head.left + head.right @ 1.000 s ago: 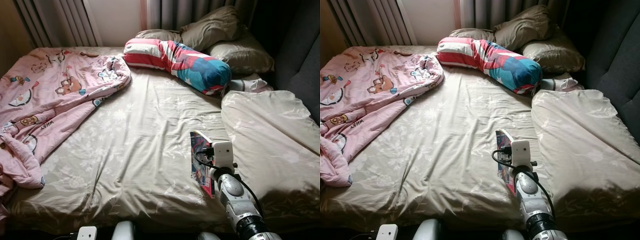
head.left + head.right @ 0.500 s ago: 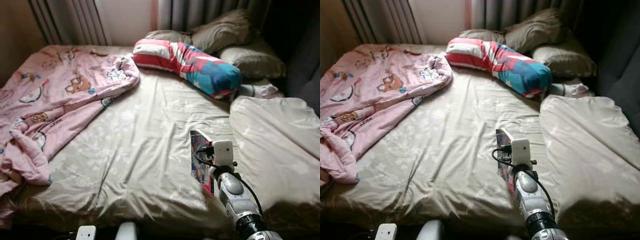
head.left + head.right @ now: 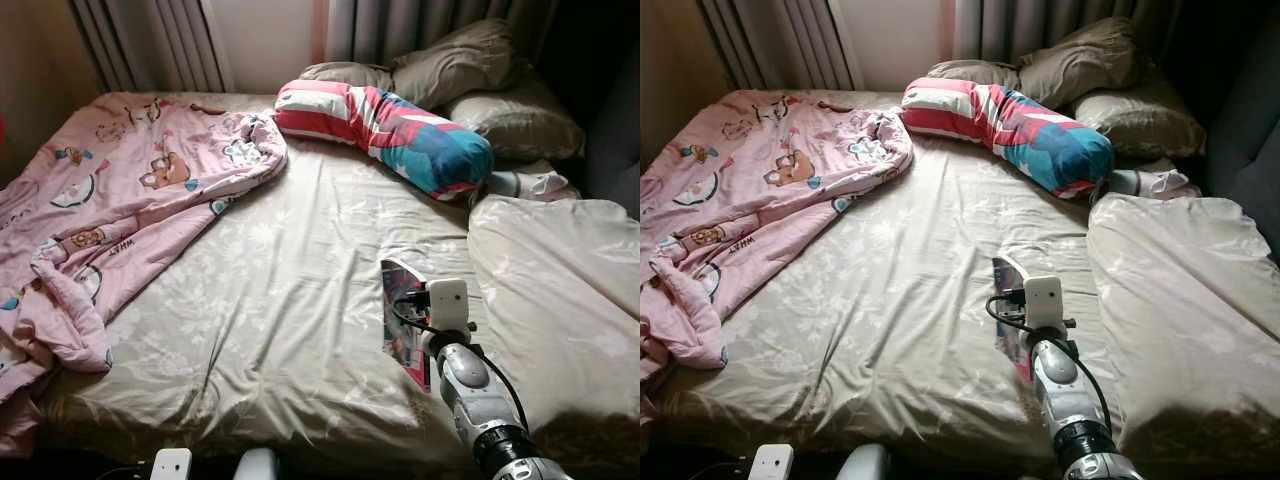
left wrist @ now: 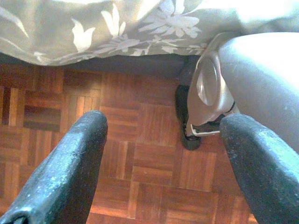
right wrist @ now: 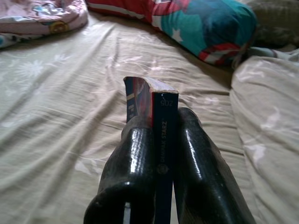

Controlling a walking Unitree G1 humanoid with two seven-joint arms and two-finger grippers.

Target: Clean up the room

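My right gripper (image 5: 161,140) is shut on a thin book (image 5: 159,112) with a dark blue spine and a colourful cover, held upright on edge above the bed. In the head views the book (image 3: 402,322) stands just ahead of the right wrist camera, over the beige floral sheet (image 3: 270,300). My left gripper (image 4: 159,163) hangs open beside the bed, over the wooden parquet floor (image 4: 140,154), with nothing between its fingers.
A pink cartoon blanket (image 3: 110,210) lies crumpled on the bed's left side. A red, white and blue bolster (image 3: 390,130) and beige pillows (image 3: 470,80) lie at the head. A beige duvet (image 3: 560,290) is bunched at the right. Curtains (image 3: 160,40) hang behind.
The whole view has shifted a little to the right, so the camera moved. The right gripper still holds the book in the same pose.
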